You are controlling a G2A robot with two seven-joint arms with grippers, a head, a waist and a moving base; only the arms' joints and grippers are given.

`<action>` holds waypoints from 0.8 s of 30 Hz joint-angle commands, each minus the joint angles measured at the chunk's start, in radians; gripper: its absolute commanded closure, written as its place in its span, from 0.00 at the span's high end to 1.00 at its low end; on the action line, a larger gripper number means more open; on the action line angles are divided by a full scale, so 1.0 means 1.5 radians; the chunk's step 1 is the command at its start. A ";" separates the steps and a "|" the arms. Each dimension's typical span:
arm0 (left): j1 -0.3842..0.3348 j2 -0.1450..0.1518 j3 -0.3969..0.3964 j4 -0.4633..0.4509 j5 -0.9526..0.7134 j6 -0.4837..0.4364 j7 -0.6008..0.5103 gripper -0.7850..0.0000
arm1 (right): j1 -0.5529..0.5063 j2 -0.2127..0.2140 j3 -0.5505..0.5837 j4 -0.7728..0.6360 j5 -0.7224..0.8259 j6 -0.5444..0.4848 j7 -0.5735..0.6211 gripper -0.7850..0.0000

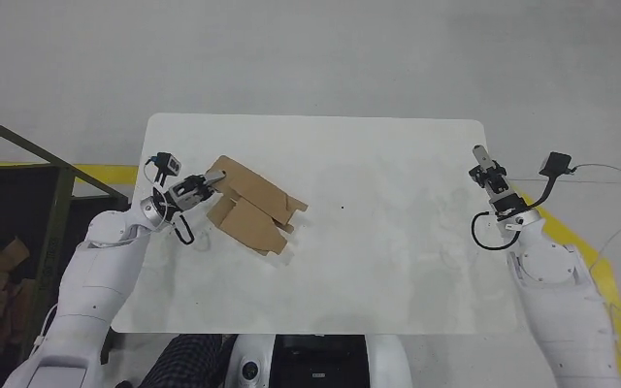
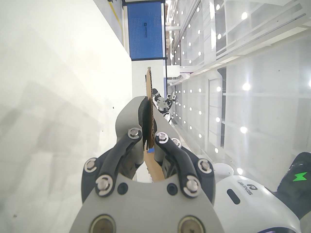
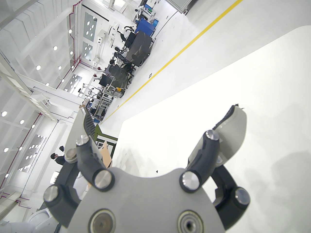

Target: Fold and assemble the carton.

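Left jaws on diagonal carton (image 1: pixel 252 202)

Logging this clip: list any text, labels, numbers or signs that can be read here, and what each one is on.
Flat brown cardboard carton: no print visible.
White table: none.
Blue panel in the room behind: small white print, too small to read.
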State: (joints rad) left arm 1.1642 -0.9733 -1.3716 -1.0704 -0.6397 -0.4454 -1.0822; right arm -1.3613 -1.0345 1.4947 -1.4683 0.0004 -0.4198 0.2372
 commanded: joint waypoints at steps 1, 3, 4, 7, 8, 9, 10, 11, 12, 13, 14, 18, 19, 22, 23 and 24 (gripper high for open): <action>-0.031 -0.008 0.029 0.015 -0.007 0.000 -0.021 0.00 | 0.000 0.000 0.000 0.000 0.000 0.000 0.000 1.00; -0.064 -0.016 0.057 0.034 -0.004 0.001 -0.039 0.00 | 0.000 0.000 0.000 0.000 0.000 0.000 0.000 1.00; -0.081 -0.021 0.072 0.042 -0.003 -0.001 -0.058 0.00 | 0.000 0.000 0.000 0.000 0.000 0.000 0.000 1.00; -0.136 -0.035 0.112 0.086 0.003 -0.011 -0.091 0.00 | 0.000 0.000 0.000 0.000 0.000 0.000 0.000 1.00; -0.156 -0.040 0.124 0.102 0.006 -0.013 -0.101 0.00 | 0.000 0.000 0.000 0.000 0.000 0.000 0.000 1.00; -0.174 -0.045 0.135 0.118 0.007 -0.021 -0.108 0.00 | 0.000 0.000 0.000 0.000 0.000 0.000 0.000 1.00; -0.191 -0.050 0.145 0.135 0.006 -0.026 -0.113 0.00 | 0.000 0.000 0.000 0.000 0.000 0.000 0.000 1.00; -0.207 -0.055 0.156 0.149 0.001 -0.025 -0.122 0.00 | 0.000 0.000 0.000 0.000 0.000 0.000 0.000 1.00; -0.222 -0.060 0.166 0.162 -0.003 -0.026 -0.132 0.00 | 0.000 0.000 0.000 0.000 0.000 0.000 0.000 1.00; -0.236 -0.065 0.174 0.175 -0.008 -0.027 -0.141 0.00 | 0.000 0.000 0.000 0.000 0.000 0.000 0.000 1.00; -0.250 -0.070 0.184 0.185 -0.010 -0.027 -0.153 0.00 | 0.000 0.000 0.000 0.000 0.000 0.000 0.000 1.00; -0.296 -0.089 0.229 0.211 0.007 -0.011 -0.184 0.00 | 0.000 0.000 0.000 0.000 0.000 0.000 0.000 1.00; -0.305 -0.094 0.244 0.210 0.017 -0.002 -0.193 0.00 | 0.000 0.000 0.000 0.000 0.000 0.000 0.000 1.00; -0.325 -0.106 0.277 0.211 0.034 0.014 -0.209 0.00 | 0.000 0.000 0.000 0.000 0.000 0.000 0.000 1.00; -0.329 -0.109 0.287 0.209 0.037 0.020 -0.215 0.00 | 0.000 0.000 0.000 0.000 0.000 0.000 0.000 1.00; -0.333 -0.111 0.294 0.209 0.038 0.023 -0.218 0.00 | 0.000 0.000 0.000 0.000 0.000 0.000 0.000 1.00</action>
State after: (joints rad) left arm 0.6704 -1.1364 -0.9448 -0.7553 -0.5847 -0.4176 -1.4030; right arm -1.3613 -1.0345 1.4947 -1.4683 0.0004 -0.4198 0.2372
